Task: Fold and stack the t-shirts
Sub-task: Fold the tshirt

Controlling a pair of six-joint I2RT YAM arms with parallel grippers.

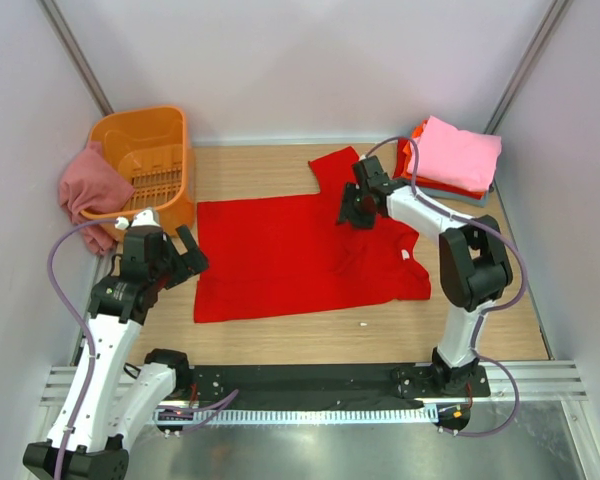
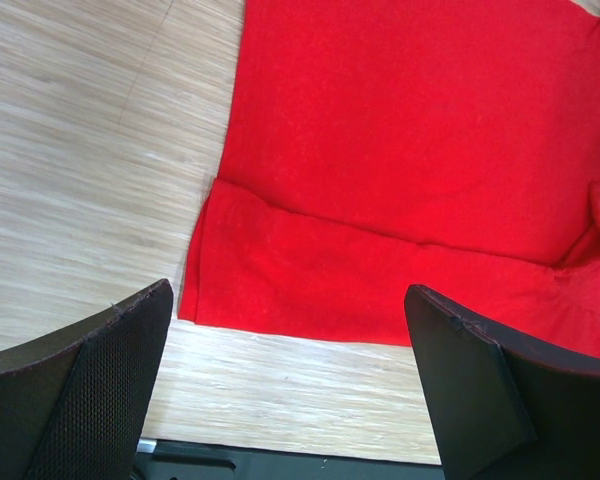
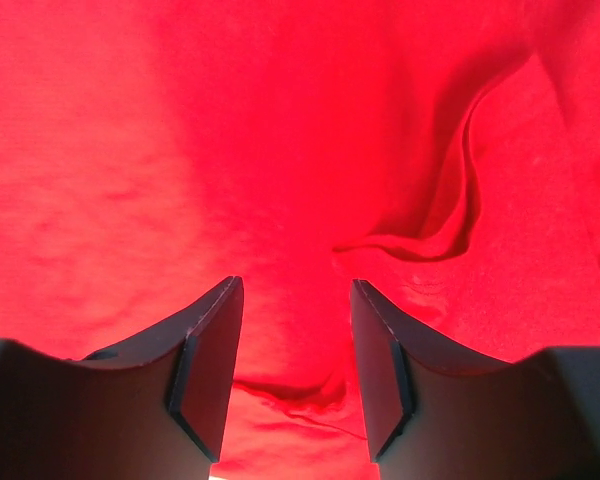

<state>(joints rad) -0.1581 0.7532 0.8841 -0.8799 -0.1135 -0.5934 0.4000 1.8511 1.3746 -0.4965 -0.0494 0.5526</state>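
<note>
A bright red t-shirt [image 1: 290, 255] lies spread flat in the middle of the wooden table, one sleeve [image 1: 332, 165] pointing to the back. My right gripper [image 1: 352, 212] hovers low over its back right part, near the sleeve. In the right wrist view its jaws [image 3: 296, 286] stand apart over wrinkled red cloth [image 3: 180, 130], gripping nothing. My left gripper [image 1: 192, 252] is wide open just beyond the shirt's left edge. In the left wrist view, bare wood and the shirt's folded hem [image 2: 310, 290] lie under the left gripper [image 2: 288, 292].
Folded shirts are stacked at the back right, a light pink one [image 1: 458, 152] on top of orange-red and grey-blue ones. An orange slotted basket [image 1: 150, 150] stands at the back left with a dusty rose shirt [image 1: 85, 185] draped over its side. White walls enclose the table.
</note>
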